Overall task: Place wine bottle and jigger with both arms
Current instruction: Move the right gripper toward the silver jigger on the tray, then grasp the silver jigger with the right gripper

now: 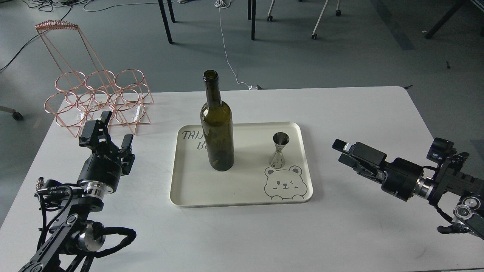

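Observation:
The tall dark olive-green wine bottle (216, 128) stands upright on the left part of the cream tray (242, 196). The small silver jigger (280, 150) stands upright on the tray's right part, above the bear drawing. My left gripper (107, 132) is open and empty over the table, left of the tray and well apart from the bottle. My right gripper (343, 153) is turned on its side and points left toward the tray. Its fingers sit one above the other, wide apart and empty, well right of the jigger.
A copper wire bottle rack (96, 100) stands at the table's back left corner, just behind my left gripper. The white table (340, 113) has its far edge behind the tray. Chair and table legs stand on the floor beyond.

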